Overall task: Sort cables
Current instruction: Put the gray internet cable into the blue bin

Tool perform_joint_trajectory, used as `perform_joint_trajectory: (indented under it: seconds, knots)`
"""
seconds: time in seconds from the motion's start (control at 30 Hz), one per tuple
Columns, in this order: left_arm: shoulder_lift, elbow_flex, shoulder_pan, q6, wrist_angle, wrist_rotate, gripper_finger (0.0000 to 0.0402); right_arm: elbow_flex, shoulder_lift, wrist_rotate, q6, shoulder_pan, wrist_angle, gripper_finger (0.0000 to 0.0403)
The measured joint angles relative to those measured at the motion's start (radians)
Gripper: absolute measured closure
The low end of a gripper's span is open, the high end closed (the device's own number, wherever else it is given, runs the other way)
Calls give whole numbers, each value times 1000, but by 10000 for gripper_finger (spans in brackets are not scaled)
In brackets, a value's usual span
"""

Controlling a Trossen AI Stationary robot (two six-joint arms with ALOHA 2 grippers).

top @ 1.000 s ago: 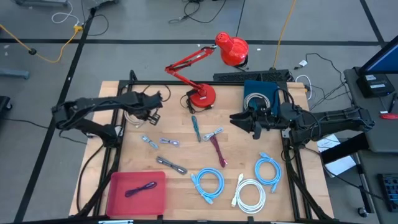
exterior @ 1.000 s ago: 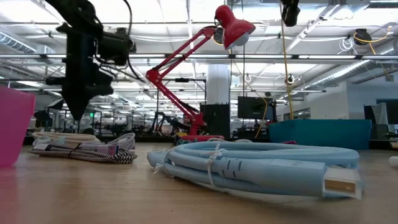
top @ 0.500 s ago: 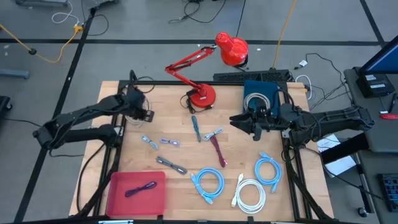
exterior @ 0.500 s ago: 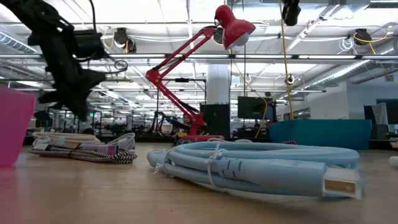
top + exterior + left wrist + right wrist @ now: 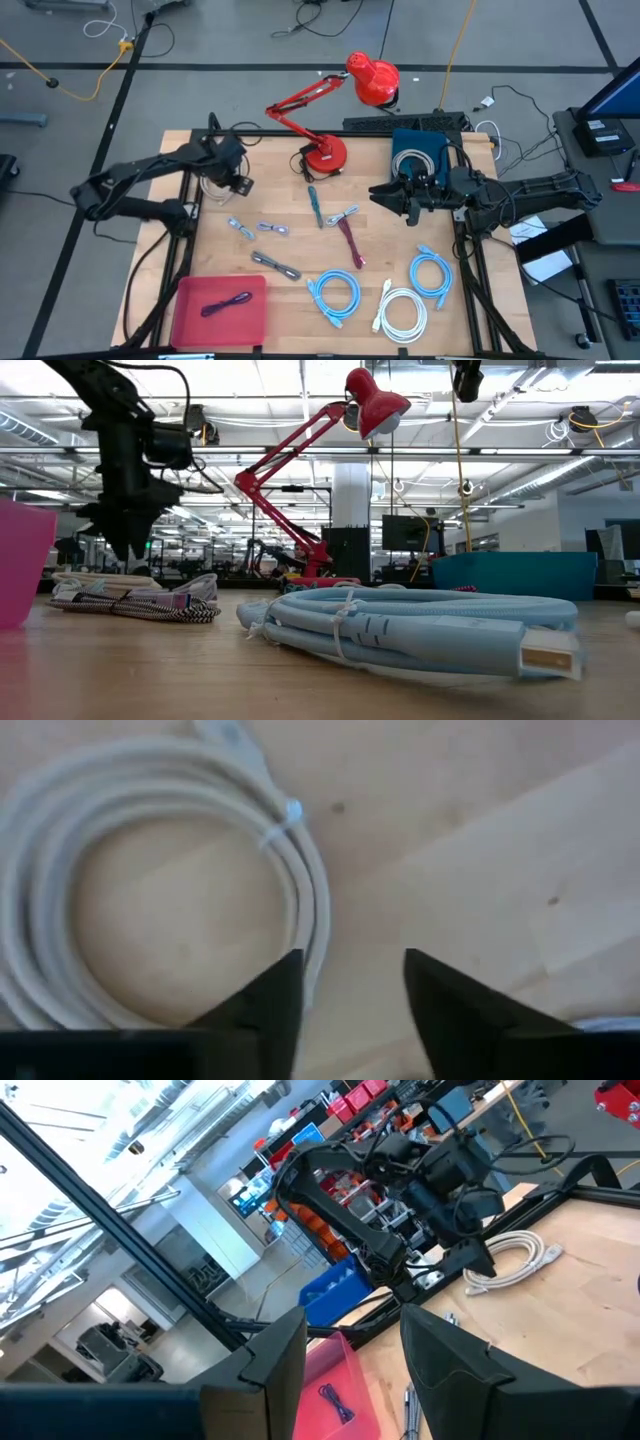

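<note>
- My left gripper [image 5: 345, 1010] hangs over the table's far left corner with its fingers parted and nothing between them; bare wood shows in the gap.
- Just beside it lies the beige cable [image 5: 150, 870], a loose round coil flat on the wood, pinched by a small tie [image 5: 283, 818] near its plug end.
- I judge this coil light and floppy: the loops would sag and spread if lifted by one strand, so the tied spot, where the strands bunch, looks like the best hold.
- The jacket looks smooth, so a shallow pinch might slip; I would close across the whole bundle.
- My right gripper [image 5: 382, 192] waits above the table's right side, near the blue bin [image 5: 400, 140], fingers apart and holding nothing.
- Other cables lie well apart from me: two light-blue coils [image 5: 334, 296] and a white coil [image 5: 403, 313] at the near edge, short bundles [image 5: 277, 266] mid-table, and a purple one [image 5: 226, 303] already in the pink tray [image 5: 190, 318].
</note>
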Motion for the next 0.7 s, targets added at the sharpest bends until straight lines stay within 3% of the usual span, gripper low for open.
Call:
perform_joint_trajectory:
  seconds: [0.13, 0.23, 0.4, 0.7]
  knots:
    - [30, 28, 0, 22, 5, -38, 162, 0, 0, 0, 0, 0, 0, 248]
    - [68, 28, 1, 26, 3, -66, 148, 0, 0, 0, 0, 0, 0, 248]
    - [152, 28, 0, 27, -15, -102, 153, 0, 0, 0, 0, 8, 0, 248]
    - [278, 27, -12, 32, 32, -70, 192, 0, 0, 0, 0, 27, 0, 248]
